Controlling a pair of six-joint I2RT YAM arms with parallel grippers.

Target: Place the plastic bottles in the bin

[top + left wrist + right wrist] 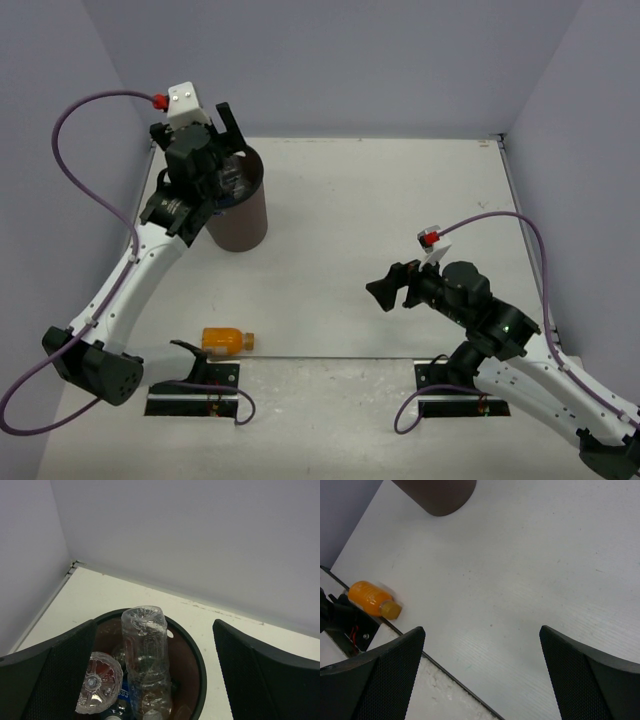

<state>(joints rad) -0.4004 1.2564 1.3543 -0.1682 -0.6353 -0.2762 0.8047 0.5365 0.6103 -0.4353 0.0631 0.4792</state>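
Observation:
The dark brown bin (243, 222) stands at the back left. My left gripper (222, 150) hovers right over its mouth, open, holding nothing. In the left wrist view the bin's black rim (198, 661) rings several plastic bottles: a plain clear one (146, 652) stands on end, base up, between my open left gripper's (155, 625) fingers without touching them; another clear one (98, 682) leans beside it, and a blue label (125, 694) shows below. One orange-filled bottle (227, 340) lies on its side near the front edge, also the orange bottle (370, 599). My right gripper (385, 292) is open and empty above mid-table.
The left arm's base plate (195, 392) sits just in front of the orange bottle. A seam (445, 675) separates the white tabletop from the rougher front strip. Grey walls enclose the table on three sides. The bin's lower side shows at the top of the right wrist view.

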